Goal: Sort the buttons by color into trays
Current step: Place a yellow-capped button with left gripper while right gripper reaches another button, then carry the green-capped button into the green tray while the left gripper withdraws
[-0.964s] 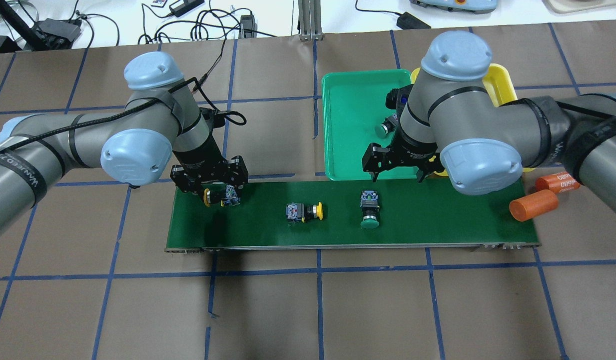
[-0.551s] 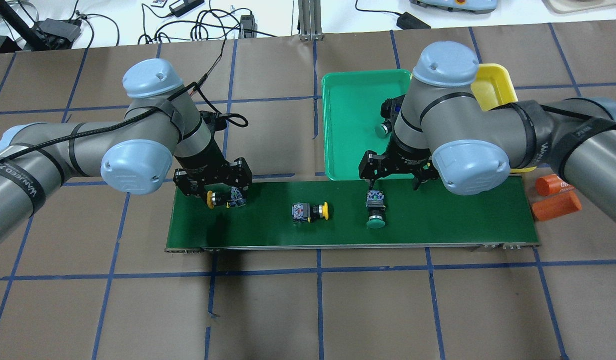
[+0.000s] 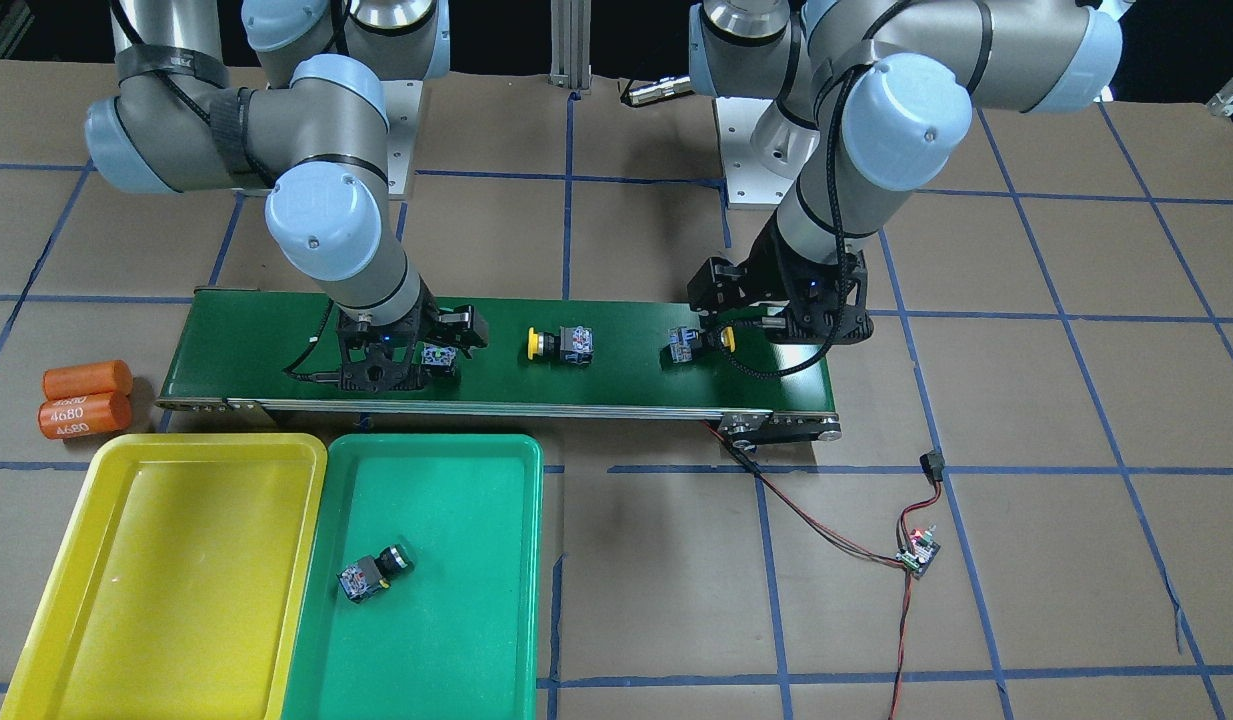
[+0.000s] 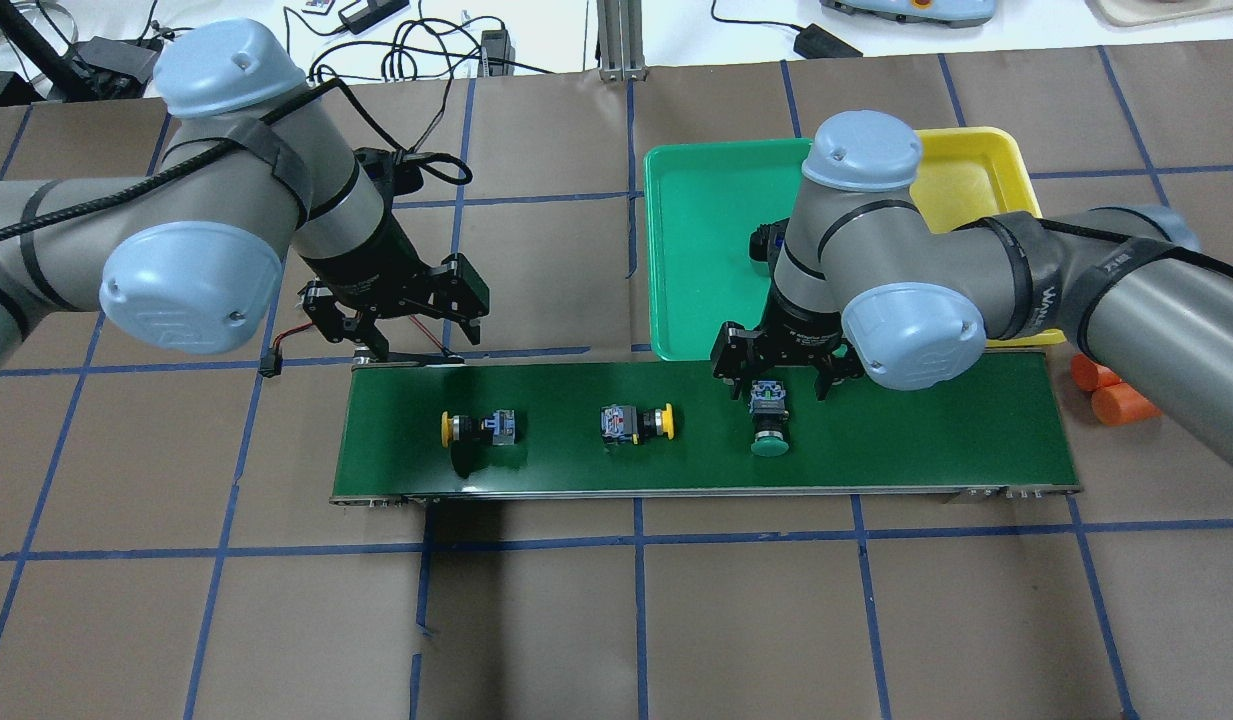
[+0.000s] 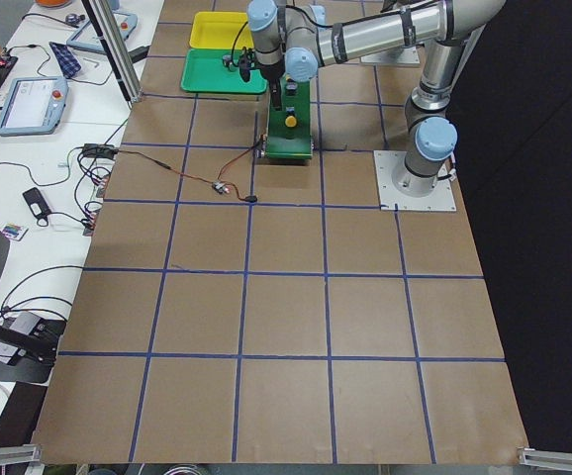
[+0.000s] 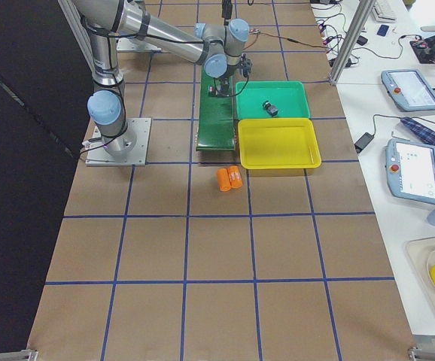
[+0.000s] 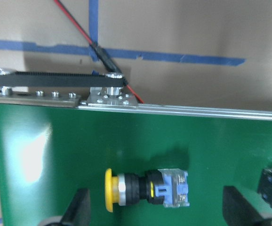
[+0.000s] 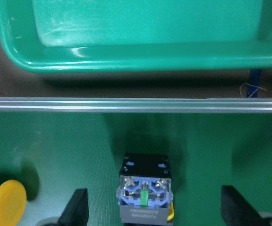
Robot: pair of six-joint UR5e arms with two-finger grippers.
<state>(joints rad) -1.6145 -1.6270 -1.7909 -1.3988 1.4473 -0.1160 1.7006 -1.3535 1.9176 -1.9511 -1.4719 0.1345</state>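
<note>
Long dark-green conveyor belt (image 4: 926,440) carries three buttons (image 4: 636,422); the shallow green plastic tray (image 4: 696,250) beside it holds one. Right gripper (image 4: 773,378) spread wide, straddling the green-capped black-bodied push-button (image 4: 768,420). An off-centre squeeze could tip it or spit it out. Left gripper (image 4: 416,345) open, empty, raised over a yellow-capped button (image 4: 479,428).

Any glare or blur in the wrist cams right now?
Left wrist: bright glare patch on the belt, left of the yellow button, which is sharp. Right wrist: soft highlights on the green tray floor and rim; the green button body is in focus.
</note>
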